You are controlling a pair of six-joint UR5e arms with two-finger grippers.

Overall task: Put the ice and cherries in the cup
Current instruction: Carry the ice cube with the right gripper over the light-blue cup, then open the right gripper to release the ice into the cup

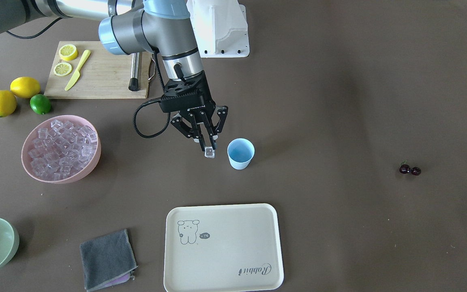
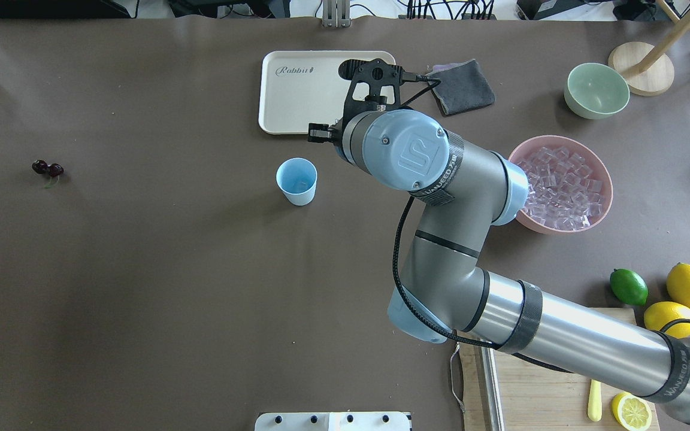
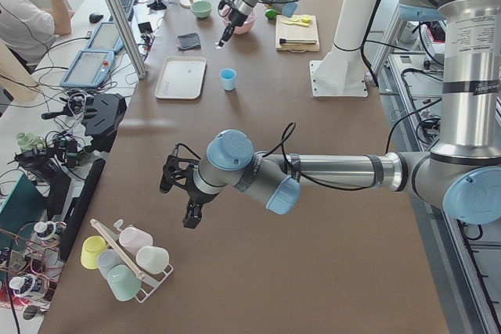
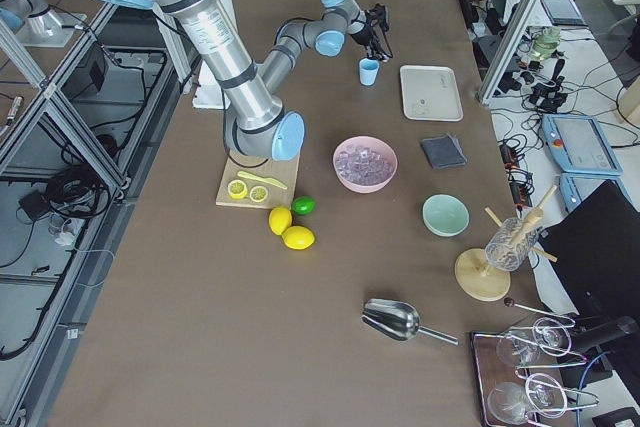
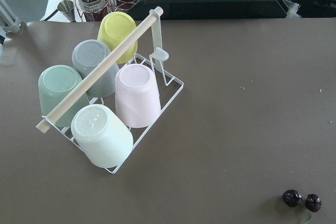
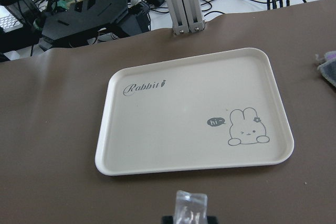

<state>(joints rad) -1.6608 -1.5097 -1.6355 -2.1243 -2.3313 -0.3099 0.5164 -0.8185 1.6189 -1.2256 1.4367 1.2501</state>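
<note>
We log the right gripper (image 1: 208, 146), jaws clamped on one ice cube (image 1: 209, 153), beside the cup (image 1: 240, 153), not yet over it. We should centre above the mouth, lower, then release gently.

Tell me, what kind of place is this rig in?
Probably a robotics lab with a mock drinks station: teach pendants beside the table, a person at a workbench, aluminium framing.
</note>
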